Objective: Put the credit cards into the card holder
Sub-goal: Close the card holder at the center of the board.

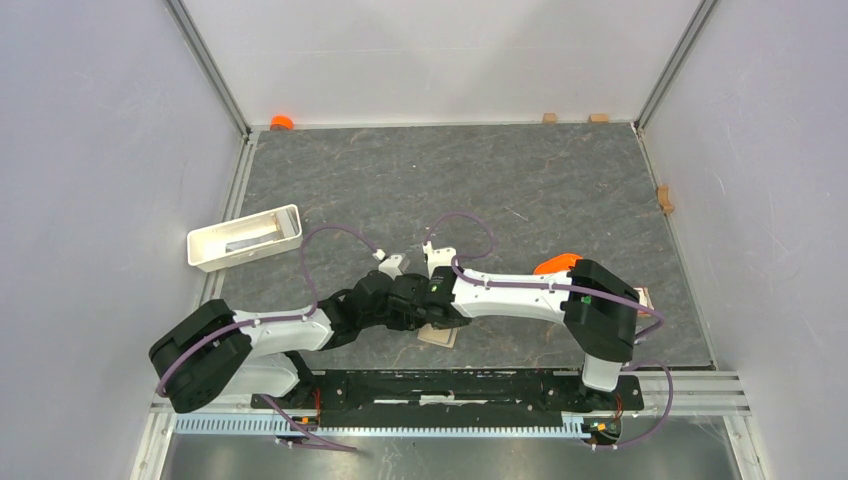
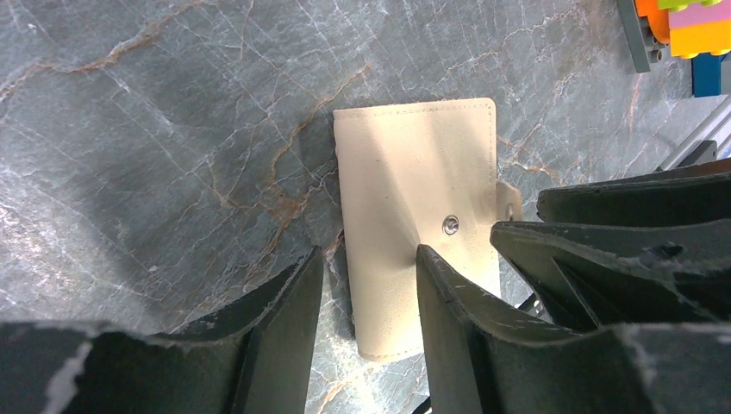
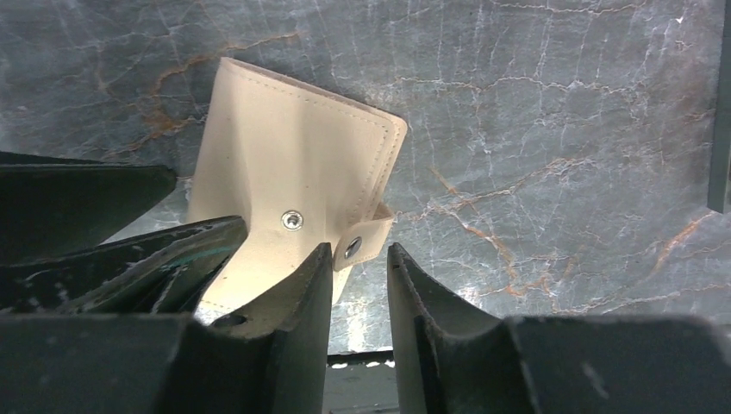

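- Centrally, the card holder (image 2: pixel 414 172) lies closed and flat on the grey marbled table (image 2: pixel 129 129), near its front edge and under both wrists. Its beige cover faces up, with a metal snap stud (image 2: pixel 449 224) showing.
- Snap tab (image 3: pixel 369 237): unfastened, it sticks out past the holder's long edge, with its cap apart from the stud.
- Handling, as a judgement: the holder looks light, soft and floppy, with a stitched rim, and the cover dimples around the stud. It would likely slide on the smooth stone if pushed from one side only, so one side wants pinning while the other is lifted. The free tab and the opening edge beside it look the best places to take hold. The spine side offers little to pinch.
- Left gripper (image 2: pixel 369 254): the jaws stand about half apart and straddle the edge opposite the tab, one finger over the cover and the other over bare table. Nothing is clamped, and whether a finger touches the cover cannot be told.
- Right gripper (image 3: pixel 360 256): the jaws stand narrowly apart with the tips just at the tab. The tab is in the gap, but there is no hold yet.
- Credit cards: none shows in either wrist view, and from above they cannot be made out.
- Surroundings: coloured toy bricks (image 2: pixel 685 26) lie well apart on the tab side, and a white tray (image 1: pixel 240 255) sits well apart to the left.
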Controlling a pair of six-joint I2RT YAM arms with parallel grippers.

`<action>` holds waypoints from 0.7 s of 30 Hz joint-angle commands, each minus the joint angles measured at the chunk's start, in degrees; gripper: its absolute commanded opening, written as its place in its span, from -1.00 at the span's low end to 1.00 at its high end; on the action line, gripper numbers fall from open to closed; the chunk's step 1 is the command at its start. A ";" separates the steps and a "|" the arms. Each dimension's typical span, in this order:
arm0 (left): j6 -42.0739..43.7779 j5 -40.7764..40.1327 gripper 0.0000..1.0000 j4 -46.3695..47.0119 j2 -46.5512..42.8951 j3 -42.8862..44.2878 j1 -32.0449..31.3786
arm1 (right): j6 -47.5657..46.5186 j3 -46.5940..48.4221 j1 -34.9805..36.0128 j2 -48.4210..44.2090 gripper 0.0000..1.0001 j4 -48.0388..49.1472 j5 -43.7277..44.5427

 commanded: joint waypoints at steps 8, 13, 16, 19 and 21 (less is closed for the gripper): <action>-0.19 -1.91 0.04 -5.78 0.59 -1.40 -0.70 | 0.60 2.89 0.23 1.76 -0.45 0.24 2.74; -0.11 -1.94 0.04 -5.78 0.36 -1.41 -0.65 | 0.54 3.65 0.27 1.68 -0.46 -0.14 3.02; -0.10 -1.88 0.04 -5.78 0.29 -1.41 -0.70 | 0.58 4.17 0.33 1.68 -0.45 -0.37 3.33; -0.10 -2.01 0.03 -5.78 0.26 -1.41 -0.70 | 0.65 4.57 0.32 1.66 -0.46 -0.61 3.81; -0.10 -1.98 0.03 -5.78 0.26 -1.42 -0.70 | 0.59 4.82 0.33 1.59 -0.46 -0.67 3.98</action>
